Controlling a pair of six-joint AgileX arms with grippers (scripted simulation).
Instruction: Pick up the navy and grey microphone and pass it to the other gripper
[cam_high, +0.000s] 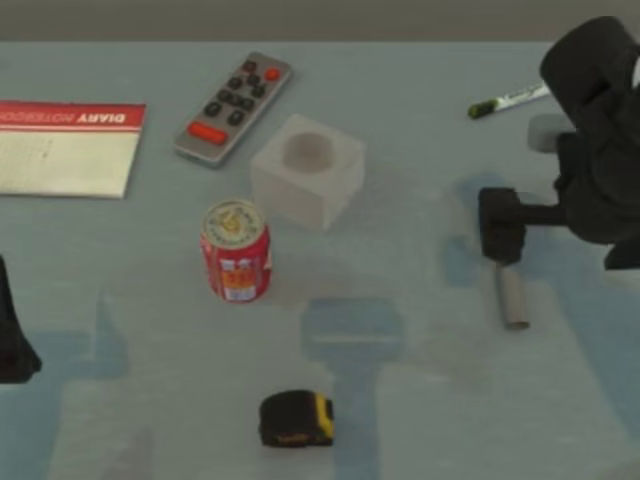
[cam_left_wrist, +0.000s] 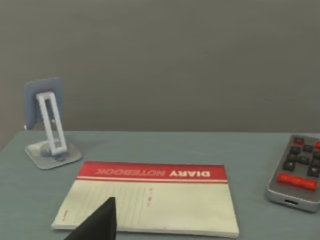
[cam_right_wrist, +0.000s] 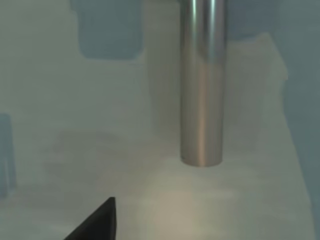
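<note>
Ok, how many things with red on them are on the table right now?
3: the notebook at far left, the remote beside it, the soda can near the middle. None seems hidden.

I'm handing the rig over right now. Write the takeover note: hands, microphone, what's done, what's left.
Right hand: over the right side of the table, directly above the microphone; whether it grips is not visible.
Left hand: parked at the table's left edge.
Microphone: lies on the table, grey handle showing, head hidden under the right hand.
Done: right arm positioned over it.
Left: grasp, lift, pass to the left hand.
</note>
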